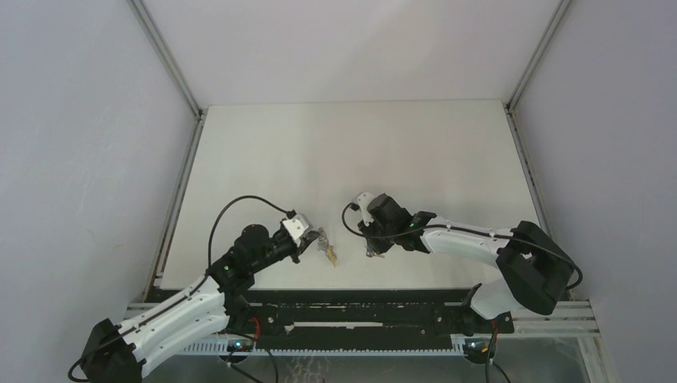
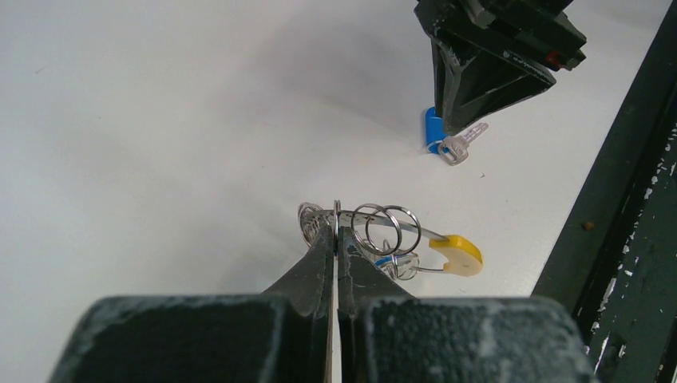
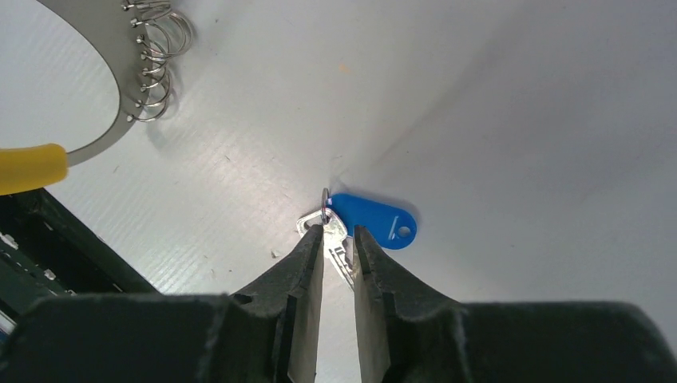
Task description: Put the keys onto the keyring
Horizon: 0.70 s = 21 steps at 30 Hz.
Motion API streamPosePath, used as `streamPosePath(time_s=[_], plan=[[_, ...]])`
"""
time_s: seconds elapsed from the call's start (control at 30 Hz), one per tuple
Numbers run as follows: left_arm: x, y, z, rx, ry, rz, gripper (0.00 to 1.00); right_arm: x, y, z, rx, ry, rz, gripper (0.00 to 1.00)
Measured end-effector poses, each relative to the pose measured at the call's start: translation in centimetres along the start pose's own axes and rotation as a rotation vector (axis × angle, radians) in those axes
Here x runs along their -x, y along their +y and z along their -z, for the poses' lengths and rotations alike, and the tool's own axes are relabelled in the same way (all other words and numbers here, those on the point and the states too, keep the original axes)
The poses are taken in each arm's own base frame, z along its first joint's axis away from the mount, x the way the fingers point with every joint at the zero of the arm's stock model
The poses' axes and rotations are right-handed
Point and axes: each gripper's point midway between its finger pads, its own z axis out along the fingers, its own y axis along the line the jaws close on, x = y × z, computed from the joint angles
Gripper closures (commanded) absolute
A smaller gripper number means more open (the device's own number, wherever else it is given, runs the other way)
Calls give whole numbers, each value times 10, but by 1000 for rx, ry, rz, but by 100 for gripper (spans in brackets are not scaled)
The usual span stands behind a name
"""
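keys (image 3: 371, 219) straddled by right gripper (image 3: 338, 238), keyring (image 2: 457, 254) clamped in left gripper (image 2: 336, 233)

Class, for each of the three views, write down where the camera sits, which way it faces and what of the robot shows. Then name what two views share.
Top external: above and behind the bases, looking down on the table; left arm and right arm show.
Left wrist: on the left arm, looking along the left tool, shut on the keyring; a key lies beyond.
Right wrist: looking down past the right tool, straddling that key.
Shared: both wrist views show keyring and key.
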Motion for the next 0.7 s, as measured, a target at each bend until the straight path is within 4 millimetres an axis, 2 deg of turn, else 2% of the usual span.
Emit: streamPosePath(time_s=[0.2,0.7], plan=[[1,1,0,4,-2,0,100,-7,1,-5,0,29,0,81],[1,1,0,4,-4,-1,100,-7,5,-14,11,44,7,84]])
